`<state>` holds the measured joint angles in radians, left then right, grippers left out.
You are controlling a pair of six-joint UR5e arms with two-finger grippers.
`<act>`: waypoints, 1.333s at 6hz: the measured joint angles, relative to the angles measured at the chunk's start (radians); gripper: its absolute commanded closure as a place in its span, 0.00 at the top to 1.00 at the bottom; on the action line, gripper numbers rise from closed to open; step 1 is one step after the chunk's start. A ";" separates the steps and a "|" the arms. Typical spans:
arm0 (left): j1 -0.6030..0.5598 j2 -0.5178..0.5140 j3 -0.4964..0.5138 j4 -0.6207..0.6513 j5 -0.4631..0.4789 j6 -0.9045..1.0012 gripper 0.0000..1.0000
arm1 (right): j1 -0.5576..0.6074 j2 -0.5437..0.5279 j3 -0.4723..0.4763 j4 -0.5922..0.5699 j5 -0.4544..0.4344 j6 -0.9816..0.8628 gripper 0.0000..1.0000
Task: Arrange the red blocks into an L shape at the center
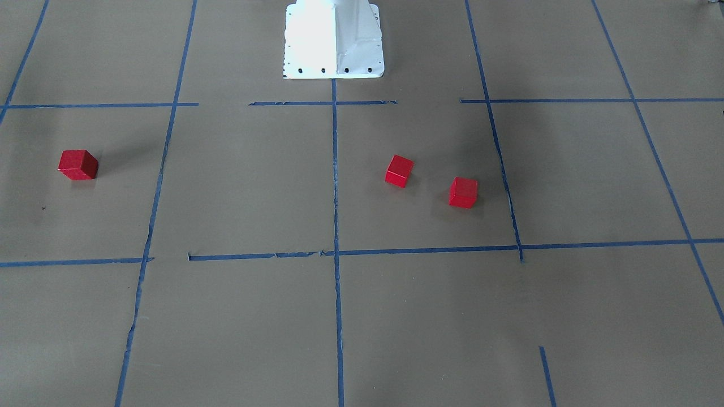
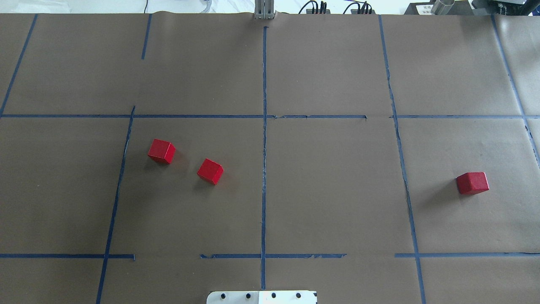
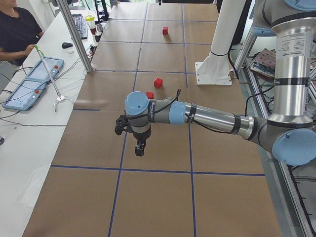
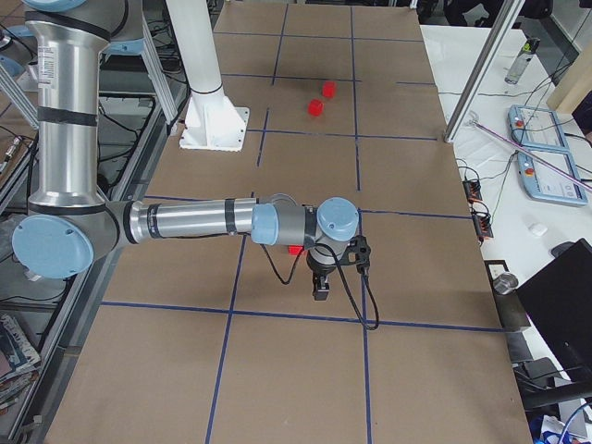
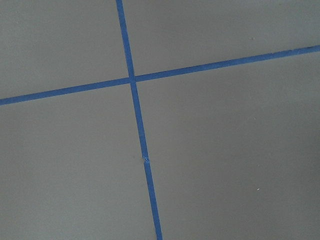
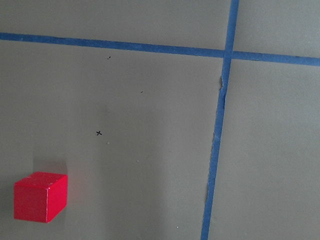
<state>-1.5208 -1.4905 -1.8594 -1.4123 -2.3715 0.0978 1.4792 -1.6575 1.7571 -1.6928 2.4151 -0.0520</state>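
Observation:
Three red blocks lie apart on the brown paper. Two sit left of the center (image 2: pixel 264 185) in the overhead view, one (image 2: pixel 161 151) near a vertical tape line and one (image 2: pixel 210 171) closer to the middle. The third (image 2: pixel 472 183) lies far right and shows in the right wrist view (image 6: pixel 40 196). My left gripper (image 3: pixel 140 148) hangs above the paper, away from the blocks. My right gripper (image 4: pixel 321 287) hangs just beside the third block (image 4: pixel 296 250). Both grippers show only in the side views, so I cannot tell if they are open or shut. The left wrist view shows only tape lines.
The white robot base plate (image 2: pixel 261 297) sits at the near edge of the middle. An operator (image 3: pixel 15 29) sits at a side table with teach pendants (image 3: pixel 34 81). A metal post (image 3: pixel 74 34) stands at the table's edge.

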 measured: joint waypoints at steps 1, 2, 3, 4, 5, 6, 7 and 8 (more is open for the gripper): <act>0.000 0.009 -0.004 -0.004 -0.003 -0.002 1.00 | -0.005 0.001 0.002 0.001 0.014 -0.001 1.00; 0.001 0.009 -0.002 -0.007 -0.004 -0.004 1.00 | -0.028 0.001 0.004 0.033 0.024 -0.001 1.00; 0.002 0.009 -0.002 -0.009 -0.005 -0.003 1.00 | -0.063 -0.005 0.005 0.100 0.023 0.001 1.00; 0.002 0.009 -0.004 -0.011 -0.005 -0.002 1.00 | -0.109 -0.013 0.007 0.156 0.021 0.032 1.00; 0.002 0.010 -0.005 -0.011 -0.005 -0.001 1.00 | -0.166 -0.016 0.019 0.214 -0.004 0.120 1.00; 0.002 0.010 -0.008 -0.011 -0.006 -0.001 1.00 | -0.243 -0.018 0.040 0.305 -0.063 0.277 0.98; 0.002 0.010 -0.012 -0.011 -0.006 -0.001 1.00 | -0.318 -0.019 0.066 0.383 -0.113 0.457 0.98; 0.002 0.010 -0.014 -0.012 -0.006 -0.001 1.00 | -0.383 -0.023 0.090 0.425 -0.131 0.589 0.99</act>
<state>-1.5187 -1.4803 -1.8735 -1.4240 -2.3776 0.0966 1.0965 -1.6800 1.8467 -1.2682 2.2840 0.5367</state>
